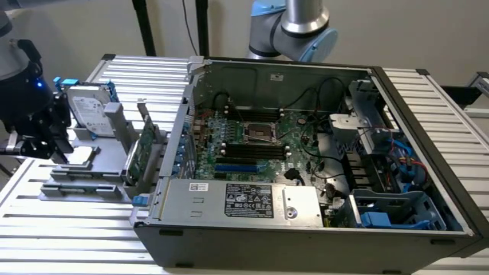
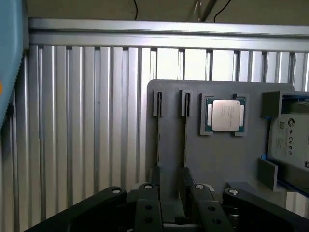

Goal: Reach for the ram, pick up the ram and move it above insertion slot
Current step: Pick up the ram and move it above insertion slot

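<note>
Roughly, by size. Black open-sided computer case (image 1: 306, 246), motherboard exposed, sits mid-scene in the exterior view. Grey slotted plastic holder plate (image 2: 217, 159) lies at nine o'clock from the case. Upright green expansion card (image 1: 144, 150) stands at the plate's three o'clock edge. Black two-finger gripper (image 2: 171, 208) hangs at the plate's nine o'clock side, fingers apart, nothing between them. The ram (image 2: 185, 140) is a thin stick edge-on in a holder slot, untouched, with a twin strip just beside it. Risks, as I judge them: fingers straddling both strips, clipping slot walls, or a shallow pinch tilting the board.
</note>
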